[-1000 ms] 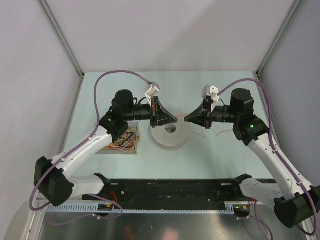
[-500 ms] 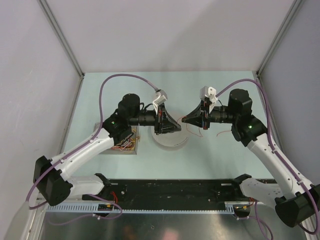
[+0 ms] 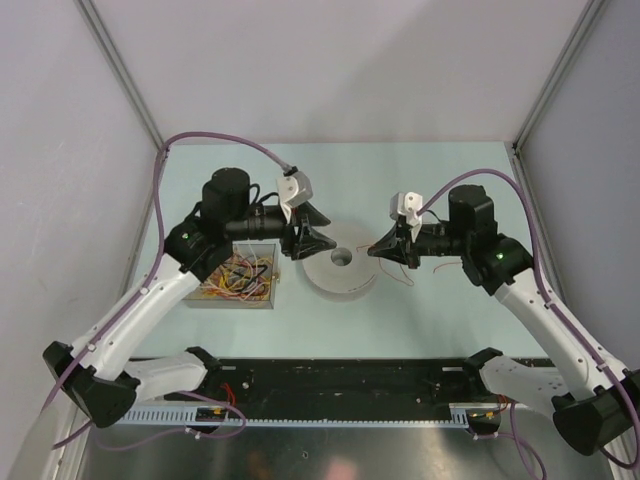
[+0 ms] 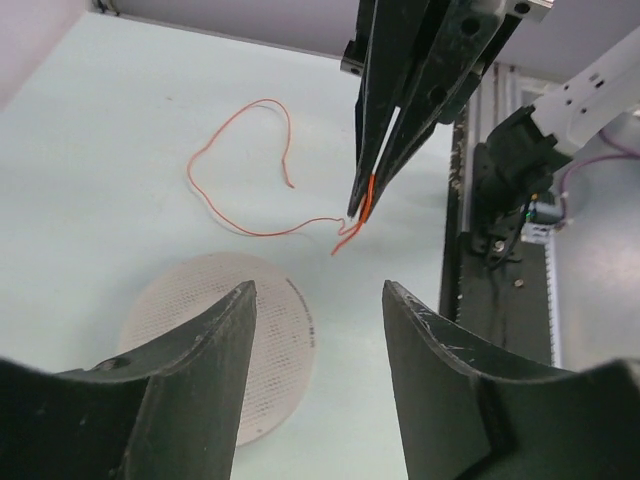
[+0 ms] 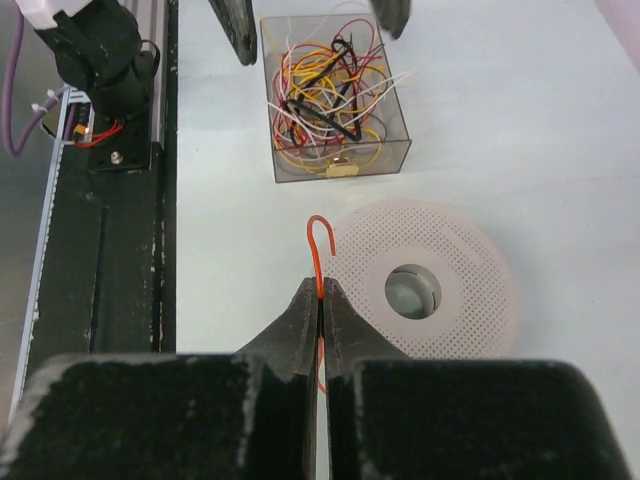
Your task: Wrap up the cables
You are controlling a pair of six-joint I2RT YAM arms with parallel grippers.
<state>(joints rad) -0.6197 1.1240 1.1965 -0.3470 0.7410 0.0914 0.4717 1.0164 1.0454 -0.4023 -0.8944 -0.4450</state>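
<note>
My right gripper is shut on a thin orange cable, whose hooked end sticks out past the fingertips. The rest of that cable trails in a loop on the table behind the gripper. In the top view this gripper hangs just right of the white spool. My left gripper stands open and holds nothing. It faces the right one from the spool's far left side, a short way apart. More cables fill a clear box.
The perforated white spool lies flat in the middle of the table, with the clear box of tangled cables just to its left. A black rail runs along the near edge. Grey walls close in the left, right and back.
My left gripper has opened and drawn back to the left, away from the right gripper's tips, uncovering the box. The right gripper stays shut on the orange cable and has dipped slightly.
</note>
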